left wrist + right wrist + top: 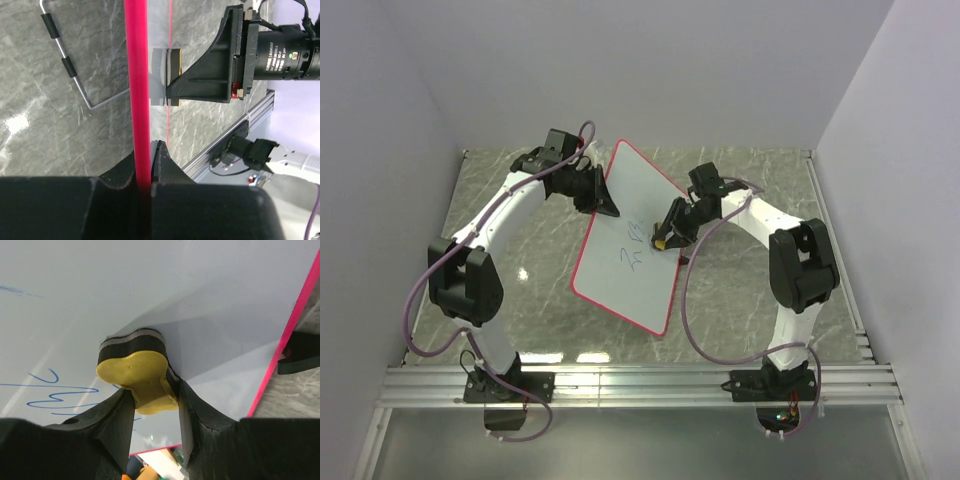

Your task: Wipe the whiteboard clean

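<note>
Presently, the whiteboard [632,290] is held at a tilt over the marble-patterned table [750,300]. Its thin red-pink rim [137,75] is clamped between the closed fingers of the left gripper [145,161]. This grip is judged to act as a brace, so that the panel does not slide under wiping pressure. The right gripper [155,406] is closed on an eraser [134,374], which is pinched at its narrow waist between the two fingers. The eraser's dark face is pressed flat against the board just beyond the fingertips. It is built in layers: a soft yellow foam back, lobed in outline, over a grey-black felt pad. The board surface is smooth, glossy and white, with rounded corners. Blue scribbles [55,390] lie just beside the right fingers, on the side away from the rim, so erasing is judged incomplete.
</note>
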`<state>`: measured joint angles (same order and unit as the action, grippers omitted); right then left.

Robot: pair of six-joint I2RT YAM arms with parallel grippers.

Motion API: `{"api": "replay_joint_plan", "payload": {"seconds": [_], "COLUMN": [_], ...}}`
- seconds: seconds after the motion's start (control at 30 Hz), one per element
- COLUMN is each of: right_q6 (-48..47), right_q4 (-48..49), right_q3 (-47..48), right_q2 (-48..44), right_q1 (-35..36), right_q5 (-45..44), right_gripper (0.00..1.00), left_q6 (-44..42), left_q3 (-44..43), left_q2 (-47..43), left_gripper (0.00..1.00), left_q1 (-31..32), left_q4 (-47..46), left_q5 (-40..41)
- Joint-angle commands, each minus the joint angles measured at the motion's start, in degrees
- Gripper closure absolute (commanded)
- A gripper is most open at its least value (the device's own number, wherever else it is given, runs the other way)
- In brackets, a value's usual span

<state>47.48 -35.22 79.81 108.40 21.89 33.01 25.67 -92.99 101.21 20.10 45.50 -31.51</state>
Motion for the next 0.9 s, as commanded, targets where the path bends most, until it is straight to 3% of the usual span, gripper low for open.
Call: {"api": "replay_joint_plan", "payload": {"seconds": [0.0, 0.33, 0.53, 0.7, 0.77, 0.87], "right_q6": [-1.0, 2.2, 3.6, 2.5, 2.8, 2.4], "right_q4": [1.4, -4.5, -5.1, -2.6, 0.9, 3.7], "right_q3": [-2.8, 21.6, 29.0, 20.4, 8.7, 0.5], "right_q2": [3.7, 5.5, 8.1, 6.1, 4.0, 2.6], "right_q1": [4.6, 13.4, 15.7, 14.1, 12.8, 11.4], "right_q5": [-3.3, -4.0, -4.3, -6.6, -7.5, -8.1], "right_gripper": [1.00, 1.00, 1.00, 1.00, 1.00, 1.00], "left_q6": [-14.3, -12.7, -12.1, -11.8, -11.6, -11.3], "left_q3": [1.9, 0.7, 0.2, 0.4, 0.4, 0.4], "left_q2": [1.4, 2.4, 2.6, 1.8, 1.5, 1.3], "left_gripper": [1.00, 1.00, 1.00, 1.00, 1.00, 1.00], "left_q1": [3.9, 3.9, 3.9, 3.9, 3.9, 3.8], "left_q4": [0.7, 1.4, 1.7, 1.8, 2.0, 2.1], "left_q5": [14.8, 16.7, 16.4, 16.1, 16.1, 16.2]}}
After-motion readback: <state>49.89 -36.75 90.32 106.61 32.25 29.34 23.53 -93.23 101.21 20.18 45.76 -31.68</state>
